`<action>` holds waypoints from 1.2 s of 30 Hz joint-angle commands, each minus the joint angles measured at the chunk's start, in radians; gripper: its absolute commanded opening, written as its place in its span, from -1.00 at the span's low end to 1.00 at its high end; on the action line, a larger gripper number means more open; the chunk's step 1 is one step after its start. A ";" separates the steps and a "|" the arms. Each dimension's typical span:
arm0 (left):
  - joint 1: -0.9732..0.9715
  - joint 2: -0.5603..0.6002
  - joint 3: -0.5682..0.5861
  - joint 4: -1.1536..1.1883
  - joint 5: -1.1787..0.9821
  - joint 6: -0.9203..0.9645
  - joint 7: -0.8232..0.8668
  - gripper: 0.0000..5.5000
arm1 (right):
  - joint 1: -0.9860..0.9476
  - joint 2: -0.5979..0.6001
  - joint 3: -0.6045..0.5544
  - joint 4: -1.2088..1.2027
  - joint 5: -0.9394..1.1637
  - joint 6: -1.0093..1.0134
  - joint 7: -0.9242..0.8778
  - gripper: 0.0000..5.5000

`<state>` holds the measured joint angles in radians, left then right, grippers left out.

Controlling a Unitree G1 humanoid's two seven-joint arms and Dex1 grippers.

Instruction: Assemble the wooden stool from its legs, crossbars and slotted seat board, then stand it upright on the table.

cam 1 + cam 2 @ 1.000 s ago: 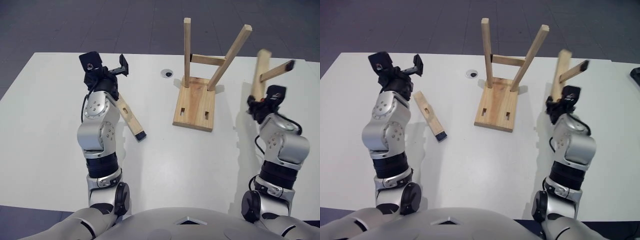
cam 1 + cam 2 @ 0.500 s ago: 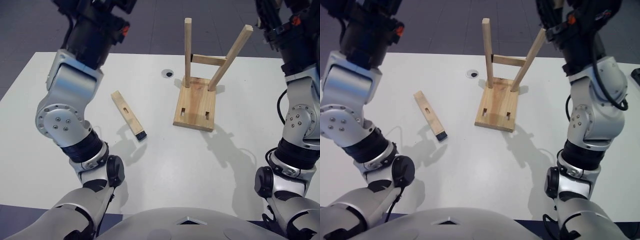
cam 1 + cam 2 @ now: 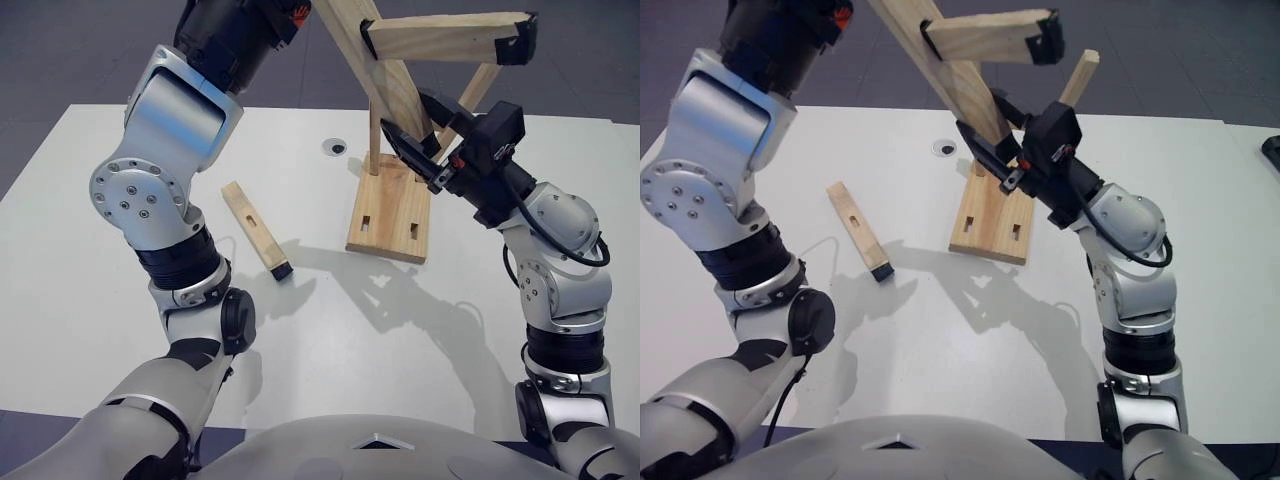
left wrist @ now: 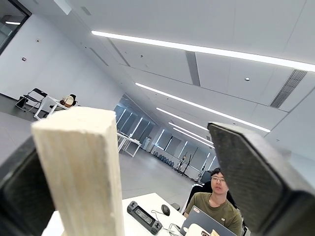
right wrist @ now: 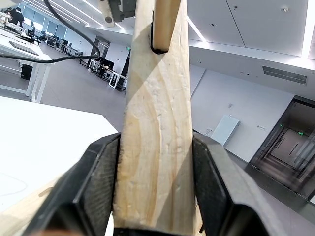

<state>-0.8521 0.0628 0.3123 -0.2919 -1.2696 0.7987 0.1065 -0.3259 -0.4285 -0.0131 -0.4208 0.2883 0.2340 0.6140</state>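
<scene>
My right pincer (image 5: 155, 182) is clamped on the lower end of a pale wooden leg (image 3: 385, 75), both pads flat against its sides. This leg carries a short crossbar with a black end cap (image 3: 450, 35) jutting from its upper part. Its long axis slants up from my right pincer toward my left arm. There my left pincer (image 4: 138, 172) stands open around the top end: the wood lies against one pad, with a clear gap to the other.

The flat slotted seat board of light wood (image 3: 390, 215) lies on the white worktop (image 3: 120, 200), below the held leg. Two upright legs (image 3: 374, 150) stand in its far end. The two free slots (image 3: 365, 222) sit at the near end, lower than my right pincer and closer to me.

I judge that the foot in my right pincer must swing down and toward me, and the leg must tip upright. My right arm is nearer those slots.

A second loose wooden leg with a black tip (image 3: 255, 228) lies flat on the worktop, well to the left of the board.
</scene>
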 commanded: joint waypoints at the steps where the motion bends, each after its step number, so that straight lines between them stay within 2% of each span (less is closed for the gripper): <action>1: 0.033 0.035 -0.017 0.000 -0.010 0.008 0.012 0.41 | 0.010 -0.010 0.003 0.003 -0.018 -0.016 -0.009 -0.24; 16: 0.111 0.062 -0.051 -0.004 -0.013 -0.010 0.007 -0.60 | 0.011 -0.014 0.019 0.022 -0.049 -0.034 0.002 -0.24; 27: 0.137 0.080 -0.095 0.011 0.087 -0.041 -0.009 -0.62 | 0.039 -0.045 0.061 0.081 -0.129 -0.066 0.011 -0.24; 28: 0.146 0.084 -0.104 0.012 0.130 -0.059 -0.011 -0.62 | 0.053 -0.061 0.074 0.093 -0.143 -0.070 0.024 -0.11; 33: 0.247 0.108 -0.166 -0.016 0.397 -0.170 -0.017 -0.62 | 0.182 -0.182 0.083 0.179 -0.240 -0.153 0.082 0.21; 36: 0.347 0.065 -0.165 -0.066 0.433 -0.192 0.012 -0.62 | 0.271 -0.267 0.061 0.225 -0.258 -0.203 0.142 0.39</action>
<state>-0.5709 0.1621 0.1513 -0.3110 -0.8562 0.6294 0.0988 -0.1109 -0.6322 0.0660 -0.2244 0.0444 0.0671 0.7115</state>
